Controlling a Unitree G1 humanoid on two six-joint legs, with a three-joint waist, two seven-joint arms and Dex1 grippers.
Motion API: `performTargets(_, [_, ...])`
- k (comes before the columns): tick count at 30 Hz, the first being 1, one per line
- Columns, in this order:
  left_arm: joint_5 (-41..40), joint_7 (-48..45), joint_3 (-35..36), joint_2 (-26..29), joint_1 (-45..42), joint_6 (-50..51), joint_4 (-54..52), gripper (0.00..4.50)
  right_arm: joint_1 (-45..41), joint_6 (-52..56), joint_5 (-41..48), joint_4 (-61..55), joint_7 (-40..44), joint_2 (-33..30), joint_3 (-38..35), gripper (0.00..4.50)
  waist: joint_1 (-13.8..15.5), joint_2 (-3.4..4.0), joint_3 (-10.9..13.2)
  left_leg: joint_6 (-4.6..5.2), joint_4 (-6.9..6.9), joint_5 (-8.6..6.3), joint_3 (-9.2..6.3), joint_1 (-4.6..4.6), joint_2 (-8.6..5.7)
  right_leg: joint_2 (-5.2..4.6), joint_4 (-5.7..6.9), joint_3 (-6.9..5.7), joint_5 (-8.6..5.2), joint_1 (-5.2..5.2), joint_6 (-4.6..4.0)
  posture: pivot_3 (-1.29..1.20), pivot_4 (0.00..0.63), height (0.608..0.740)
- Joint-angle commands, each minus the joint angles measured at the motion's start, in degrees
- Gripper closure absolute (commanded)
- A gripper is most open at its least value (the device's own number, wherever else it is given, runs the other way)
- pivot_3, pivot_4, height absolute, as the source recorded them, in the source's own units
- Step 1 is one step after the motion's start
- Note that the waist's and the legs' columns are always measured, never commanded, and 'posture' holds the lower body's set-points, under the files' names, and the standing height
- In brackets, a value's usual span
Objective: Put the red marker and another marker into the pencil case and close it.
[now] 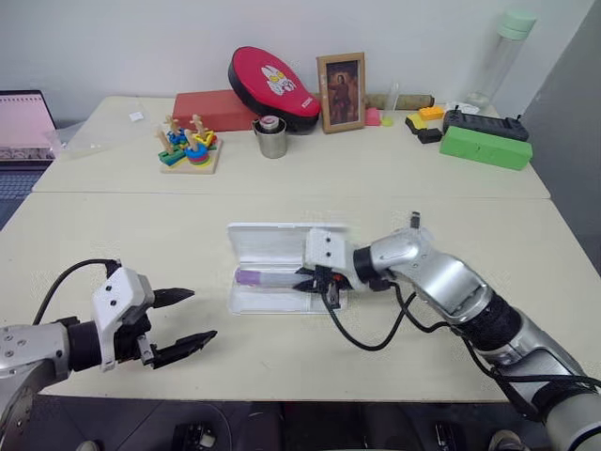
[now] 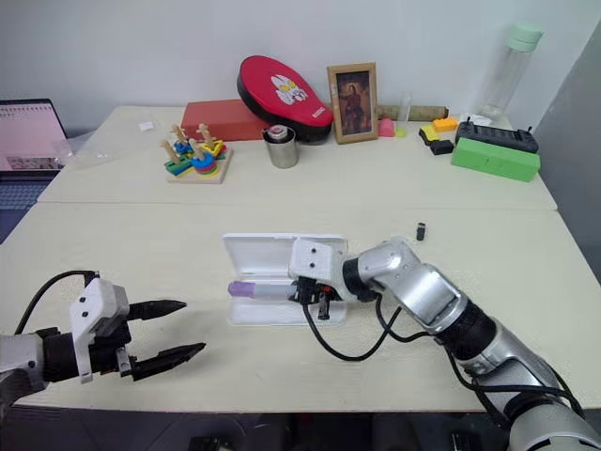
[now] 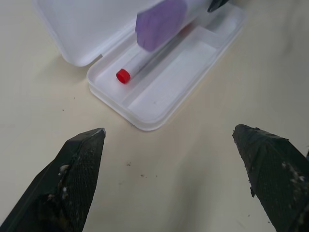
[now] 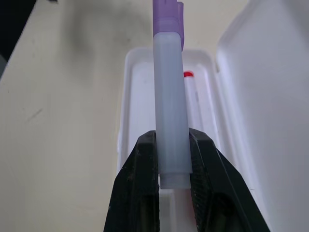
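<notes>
Black fingers of your right end effector (image 4: 173, 166) are clamped on the pale end of the purple marker (image 4: 168, 92), which points out along the open pencil case (image 1: 246, 299), held just above its tray and not yet laid down. Under it, the red marker (image 3: 140, 67) already lies in the tray, its red tip towards the case's 9 o'clock end. So you are on the second marker: one is in, this one is being placed. Next, I judge, you need to lower it flat beside the red one, clear of the rim, then let go. Out at 8 o'clock from the case, your left end effector (image 1: 178, 322) hangs over the pale surface (image 1: 113, 225), fingers spread wide and gripping nothing. The lid stands open at 12 o'clock, awaiting closing.
</notes>
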Motion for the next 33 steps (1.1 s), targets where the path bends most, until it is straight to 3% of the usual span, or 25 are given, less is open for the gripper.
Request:
performTargets(1, [-1.1,1.2,2.9,-0.8,0.5,-0.9,-2.9,0.00,-0.3,-1.0,-2.5,-0.2,0.2,1.0,0.9,4.05,0.1,0.00,0.0,0.00,-0.01,0.00,0.00,0.00,0.00,0.00,0.00,0.00,0.00,0.00,0.00,0.00,0.150,0.740])
performTargets(8, [-1.7,2.7,2.7,-0.8,0.4,0.1,-4.3,0.00,0.5,-1.4,-4.9,1.4,1.0,2.4,1.8,4.05,0.1,0.00,0.0,0.00,-0.01,0.00,0.00,0.00,0.00,0.00,0.00,0.00,0.00,0.00,0.00,0.00,0.150,0.740])
performTargets(10, [-1.7,3.2,2.2,-0.5,-0.1,0.3,-4.2,0.00,0.5,-1.4,-5.3,1.6,1.1,3.0,2.1,3.33,0.1,0.00,0.0,0.00,-0.01,0.00,0.00,0.00,0.00,0.00,0.00,0.00,0.00,0.00,0.00,0.00,0.150,0.740])
performTargets(11, [-1.8,3.5,2.0,-0.5,-0.5,0.5,-4.3,0.00,0.5,-1.5,-5.5,1.7,1.3,3.2,2.2,3.23,0.1,0.00,0.0,0.00,-0.01,0.00,0.00,0.00,0.00,0.00,0.00,0.00,0.00,0.00,0.00,0.00,0.150,0.740])
performTargets(19, [-2.7,4.4,1.1,-0.3,-2.1,1.0,-4.8,0.00,0.6,-1.8,-5.1,0.9,2.6,3.6,0.3,1.14,0.1,0.00,0.0,0.00,-0.02,0.00,-0.01,0.00,0.00,0.00,0.00,-0.01,0.00,0.00,0.00,0.00,0.150,0.740])
performTargets(24, [-8.1,7.5,-1.7,-1.8,-11.8,2.8,-5.9,0.00,1.4,1.0,7.9,-8.1,7.1,1.3,-14.3,0.05,0.6,-0.02,0.0,0.00,0.00,0.00,-0.02,-0.03,0.00,0.00,-0.01,-0.03,0.00,0.02,0.02,0.00,0.150,0.740])
performTargets(27, [-11.5,11.6,-6.4,-4.2,-23.4,4.4,-4.7,0.00,0.3,4.1,18.6,-10.5,6.4,1.1,-28.3,0.02,1.1,-0.03,0.0,-0.01,0.04,0.00,-0.06,-0.05,0.00,0.00,-0.02,-0.08,0.01,0.07,0.05,0.00,0.150,0.740])
performTargets(29, [-12.6,13.7,-9.2,-6.0,-29.9,5.3,-3.2,0.00,-1.0,6.5,21.6,-9.3,4.6,0.2,-33.8,0.02,1.1,-0.08,0.0,-0.01,0.06,0.00,-0.09,-0.02,0.00,0.01,-0.01,-0.11,0.02,0.15,0.06,0.00,0.150,0.740])
performTargets(33, [-12.1,14.2,-16.8,-10.5,-41.6,5.1,0.5,0.00,-1.2,9.1,15.9,-0.6,-2.5,-5.5,-37.4,0.02,1.1,-0.14,-0.1,0.00,0.08,0.00,-0.07,0.01,-0.01,0.01,-0.02,-0.10,0.03,0.18,0.07,0.00,0.150,0.740])
